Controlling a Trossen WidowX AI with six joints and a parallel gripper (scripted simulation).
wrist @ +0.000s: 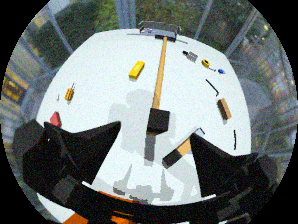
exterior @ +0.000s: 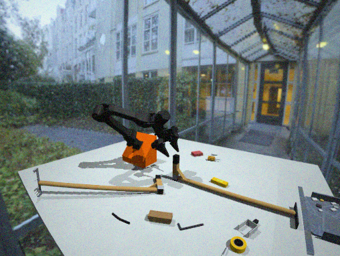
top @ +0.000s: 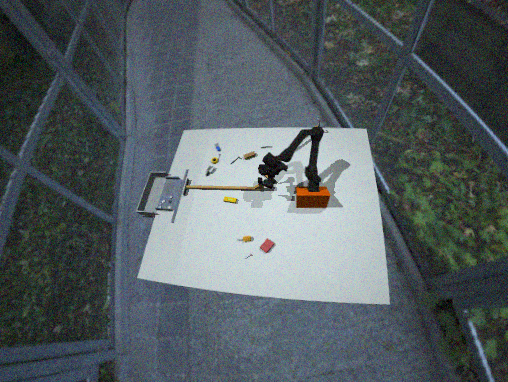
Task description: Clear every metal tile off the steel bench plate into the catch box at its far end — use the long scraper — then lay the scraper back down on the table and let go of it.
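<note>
The long scraper (top: 220, 188) (exterior: 234, 196) (wrist: 160, 75) lies along the table, its dark head (exterior: 296, 214) by the near edge of the steel plate (top: 177, 198) (exterior: 309, 218). Its upright black-topped grip (exterior: 176, 165) (wrist: 158, 120) stands at the robot's end. My gripper (top: 266, 185) (exterior: 173, 153) (wrist: 157, 131) is wide open and empty, just behind and above that grip. Several small tiles, one of them a white tile (exterior: 333, 203), show on the far part of the plate. The catch box (top: 145, 194) is at the far end; its inside is too small to read.
A wooden-handled rake (exterior: 97, 187) lies on the robot's other side. A yellow block (top: 230, 200) (exterior: 219, 181) (wrist: 136, 70) lies beside the scraper's handle. A brown block (exterior: 160, 216), a hex key (exterior: 191, 226), a yellow tape roll (exterior: 238, 244) and a red block (top: 267, 245) lie farther out.
</note>
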